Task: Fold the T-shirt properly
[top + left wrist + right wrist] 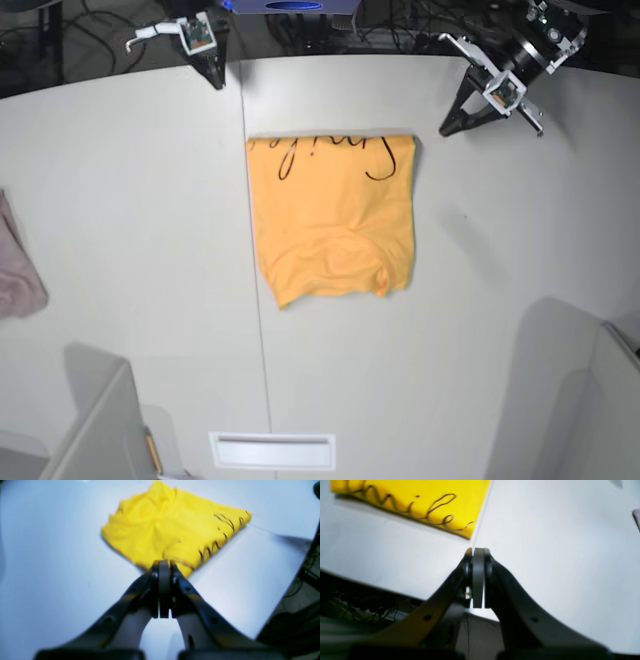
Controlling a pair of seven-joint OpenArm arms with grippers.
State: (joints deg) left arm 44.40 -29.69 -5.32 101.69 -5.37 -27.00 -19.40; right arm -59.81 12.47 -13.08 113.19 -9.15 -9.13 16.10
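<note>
From the left wrist camera, the left claw [164, 563] shows its jaws pressed fully together with nothing between them, its tip hovering just at the near corner of the yellow T-shirt [170, 530], which lies folded on the pale counter [62, 555] with black script along one edge. From the right wrist camera, the right claw [478, 551] is likewise closed tight and empty, near the shirt's printed corner [420, 500] but apart from it, with bare counter [557, 555] beneath. From the overhead base camera, the shirt [335, 225] sits near the counter's [130, 200] middle as a roughly rectangular packet, script along the far edge, the near hem slightly uneven and rumpled. The left claw [447, 128] is just off its far corner on the picture's right; the right claw [216, 80] sits farther off on the picture's left. A pinkish cloth [18, 270] lies at the counter's edge, well apart. The fold looks done; both claws are shut and withdrawing, leaving the shirt as it lies without dragging the layers underneath.
</note>
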